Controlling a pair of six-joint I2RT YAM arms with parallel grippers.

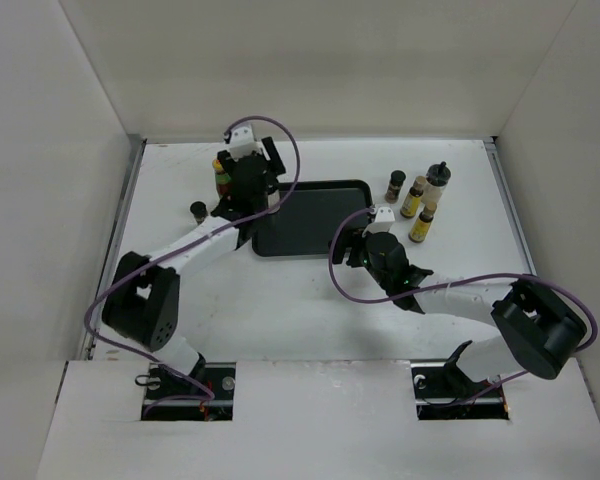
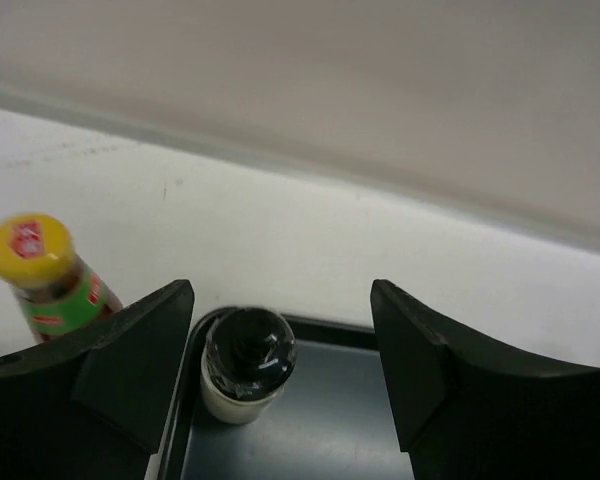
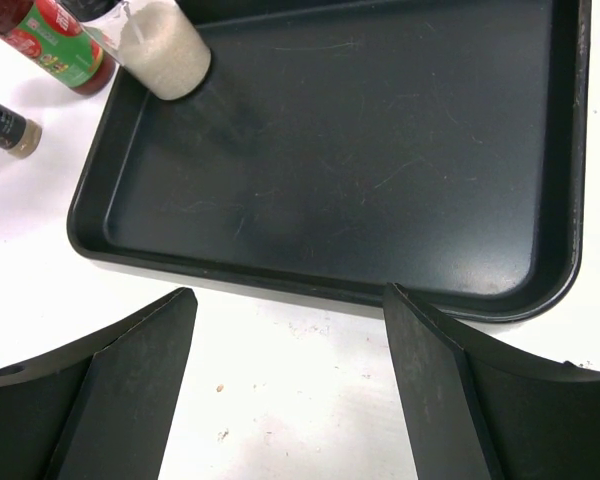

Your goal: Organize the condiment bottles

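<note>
— Jaws gape wide on our left gripper (image 2: 282, 300) and right gripper (image 3: 290, 305), both empty.
— Our pale bottle (image 2: 246, 365) stands in the tray (image 3: 380, 180) corner, lower centre of the left wrist view, apparently untouched. If we swing sideways, we topple it, or the red-green bottle (image 2: 50, 275) at left.

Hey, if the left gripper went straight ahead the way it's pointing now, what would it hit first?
Probably the back wall, since the left gripper points almost level, over the top of the pale bottle. How far ahead the wall is is unclear.
</note>
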